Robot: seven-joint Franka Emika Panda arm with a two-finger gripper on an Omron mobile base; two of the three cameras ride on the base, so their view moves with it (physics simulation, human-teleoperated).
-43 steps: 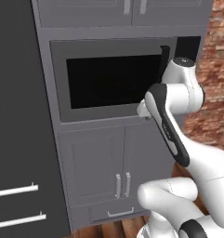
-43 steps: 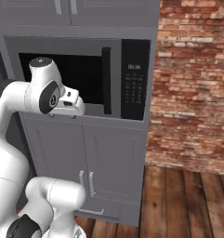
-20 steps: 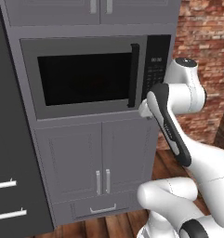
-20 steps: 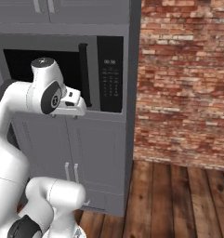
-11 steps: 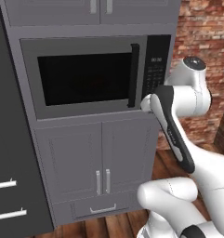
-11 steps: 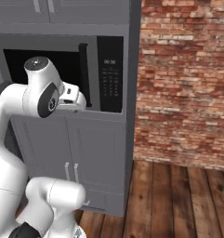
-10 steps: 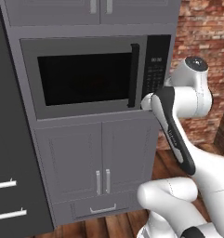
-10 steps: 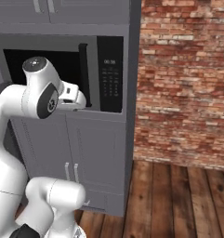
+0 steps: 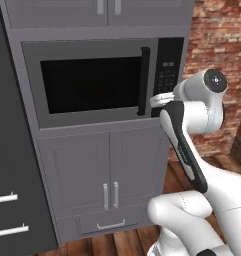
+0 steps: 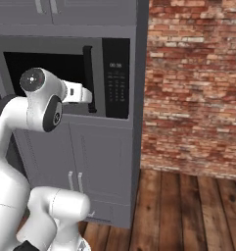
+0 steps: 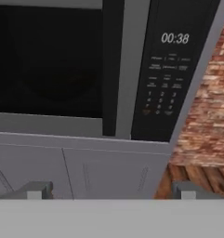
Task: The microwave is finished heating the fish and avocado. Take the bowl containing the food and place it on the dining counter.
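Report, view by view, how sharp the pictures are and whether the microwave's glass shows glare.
Left base view: crisp, microwave door flat black, no glare. Right base view: even light, brick wall sharp. Hand view: soft, keypad labels blurred, clock digits legible, faint round shape behind the glass.

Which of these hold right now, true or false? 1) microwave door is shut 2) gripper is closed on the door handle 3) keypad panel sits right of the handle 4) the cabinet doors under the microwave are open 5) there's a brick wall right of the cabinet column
1) The grey-framed built-in microwave has its dark glass door shut: true.
2) The gripper is clamped on the black vertical handle: false; its jaws stand wide open, short of the handle.
3) The black keypad panel sits right of the handle: true.
4) The grey cabinet doors below are open: false; both are closed.
5) A red brick wall stands right of the cabinets: true.
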